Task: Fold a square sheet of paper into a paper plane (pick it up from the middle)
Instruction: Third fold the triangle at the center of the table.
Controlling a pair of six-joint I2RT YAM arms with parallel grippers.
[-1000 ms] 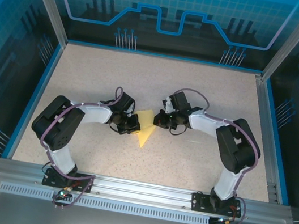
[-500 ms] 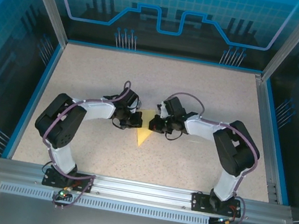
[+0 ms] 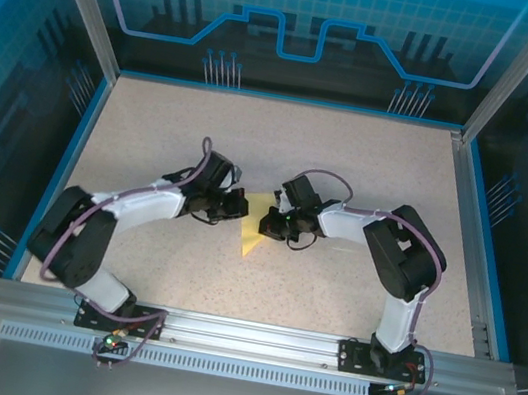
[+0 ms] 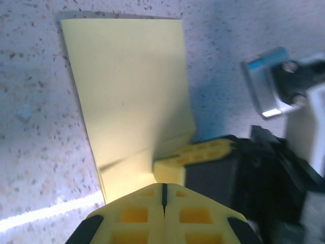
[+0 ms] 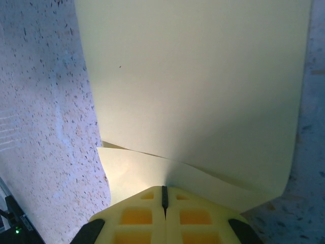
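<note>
Top, sheet: pale yellow folded paper sheet (image 3: 254, 234) mid-table (image 3: 379, 176), pointed end twd arm bases.
Top, L gripper (image 3: 240, 210): touching sheet's left side.
Top, R gripper (image 3: 267, 224): touching sheet's right side.
L wrist, L fingers: pressed together, no gap, tips at sheet's near edge; R gripper's pad (image 4: 195, 154) just beside, on sheet.
R wrist, R fingers: pressed together, tips on top of the folded flap; pinch or not, can't tell.

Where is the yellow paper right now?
In the top view the paper lies near the middle of the table, between the left tool and the right tool, its pointed end facing the table's near edge.
</note>
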